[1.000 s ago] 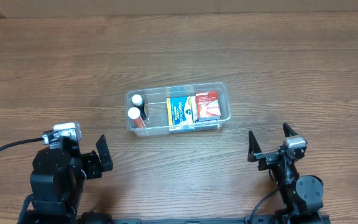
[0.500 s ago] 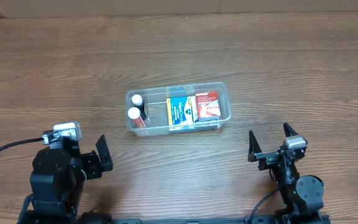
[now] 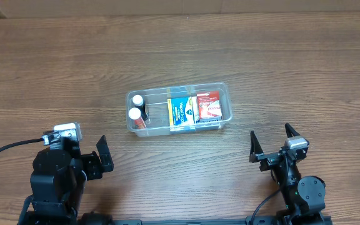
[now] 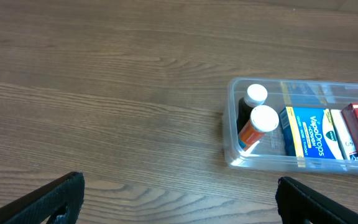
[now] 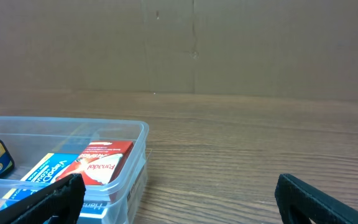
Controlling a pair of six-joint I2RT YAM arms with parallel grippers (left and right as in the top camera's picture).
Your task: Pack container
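The clear plastic container (image 3: 225,95) sits mid-table and holds two white-capped bottles (image 3: 135,114), a blue box (image 3: 181,111) and a red box (image 3: 209,105). It also shows in the left wrist view (image 4: 234,134) and the right wrist view (image 5: 138,134). My left gripper (image 3: 99,156) is open and empty near the front left, well short of the container. My right gripper (image 3: 272,142) is open and empty near the front right. Their open jaws show in the left wrist view (image 4: 179,202) and the right wrist view (image 5: 179,199).
The wooden table (image 3: 292,56) spreads all round the container. A brown cardboard wall (image 5: 229,43) stands behind the table. A black cable (image 3: 5,150) runs off at the front left.
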